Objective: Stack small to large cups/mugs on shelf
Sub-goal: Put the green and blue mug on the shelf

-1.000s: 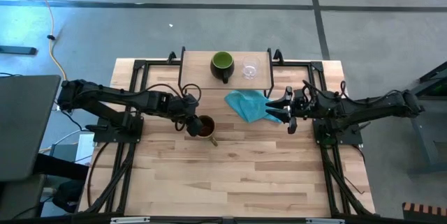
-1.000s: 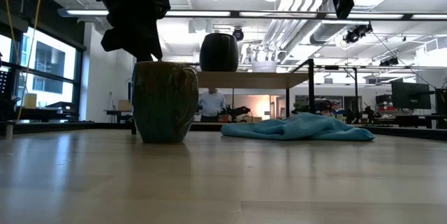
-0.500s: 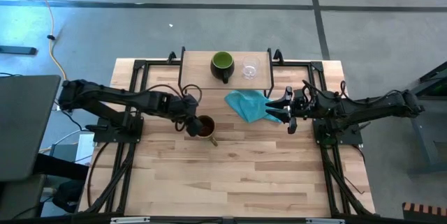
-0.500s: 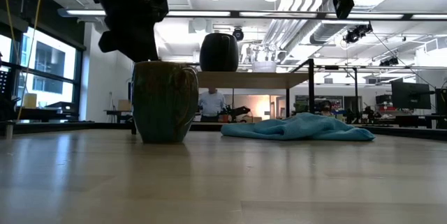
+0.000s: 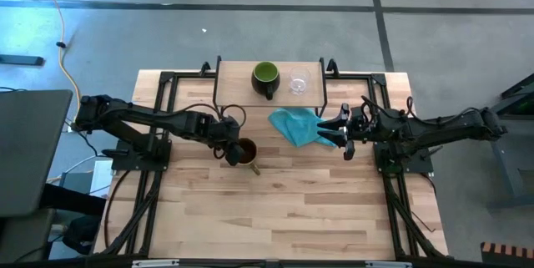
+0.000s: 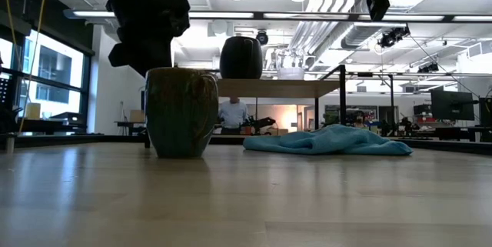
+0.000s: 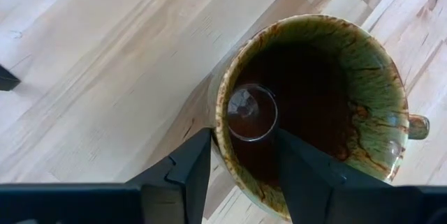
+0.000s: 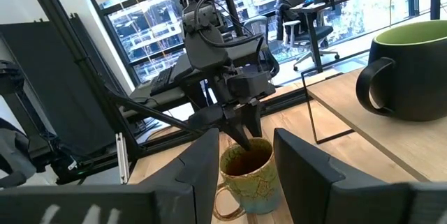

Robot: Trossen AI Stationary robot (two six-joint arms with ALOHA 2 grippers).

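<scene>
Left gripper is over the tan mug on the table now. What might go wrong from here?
1. The left gripper straddles the rim of the tan mug; a one-wall pinch may let the mug tilt or slip when lifted.
2. The dark mug and glass cup already stand on the shelf, so a careless placement might knock them.
3. The blue cloth lies near the path to the shelf.

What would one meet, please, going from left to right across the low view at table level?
Tan mug with the left gripper over its left rim → dark mug on the shelf → glass cup → blue cloth.
</scene>
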